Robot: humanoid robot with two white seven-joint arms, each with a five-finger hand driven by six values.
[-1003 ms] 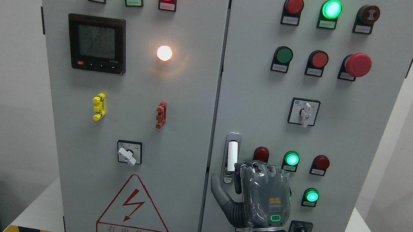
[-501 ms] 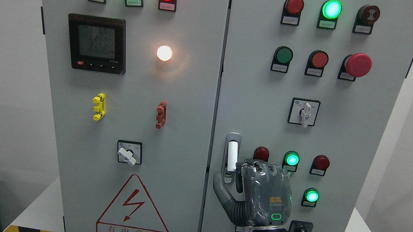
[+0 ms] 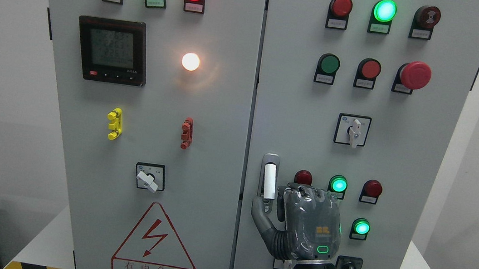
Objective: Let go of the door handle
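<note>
The door handle (image 3: 269, 180), a white lever in a grey metal plate, stands upright on the right cabinet door (image 3: 297, 114), near its left edge. My right hand (image 3: 279, 210) is just below and to the right of it, with the back of the hand facing me. The thumb (image 3: 258, 205) is spread out to the left of the plate's lower end. The other fingers are bent toward the door beside the plate, with their tips hidden. The white lever shows bare above the hand, and nothing is grasped. The left arm is out of view.
The grey two-door cabinet fills the view. Around the hand are a red lamp (image 3: 303, 177), green lamps (image 3: 338, 184) (image 3: 361, 227) and a key switch (image 3: 347, 266) with the wrist cable in front. A rotary switch (image 3: 352, 130) and a red mushroom button (image 3: 415, 75) sit higher.
My right hand has shifted slightly to the right along the door. The thumb has moved in closer to the handle plate's lower end.
</note>
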